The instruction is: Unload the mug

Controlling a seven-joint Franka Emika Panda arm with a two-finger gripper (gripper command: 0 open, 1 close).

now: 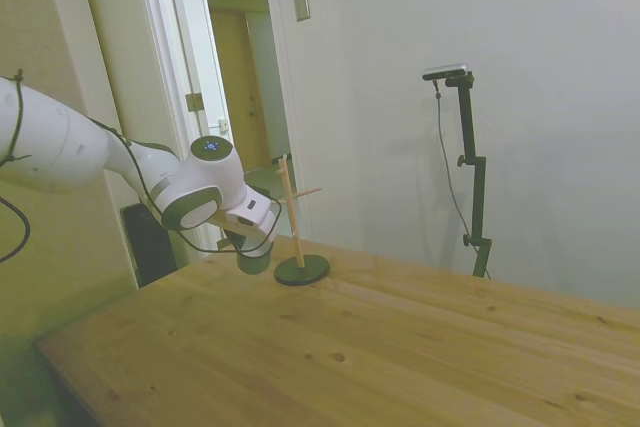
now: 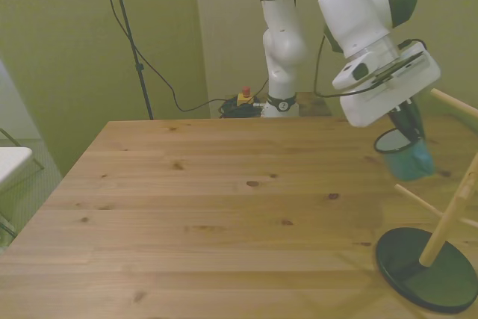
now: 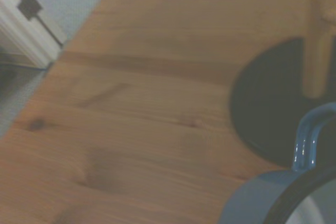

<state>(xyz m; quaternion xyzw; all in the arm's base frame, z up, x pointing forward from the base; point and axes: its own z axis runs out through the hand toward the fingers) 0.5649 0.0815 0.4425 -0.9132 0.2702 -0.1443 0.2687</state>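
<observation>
Mug [image 2: 405,154]: hangs off the tabletop [image 2: 224,207], right under the end effector [image 2: 409,126].
End effector: clamped on mug's rim.
Peg stand [image 2: 441,237]: just beside it, apart from the mug.

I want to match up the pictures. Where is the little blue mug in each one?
Side view: the small teal-blue mug hangs under the white arm's gripper, just left of the wooden peg stand.
Front view: the mug is at the right edge, above the table.
Wrist view: its rim and handle fill the corner.
Shared landmark: the stand's dark round base.
</observation>
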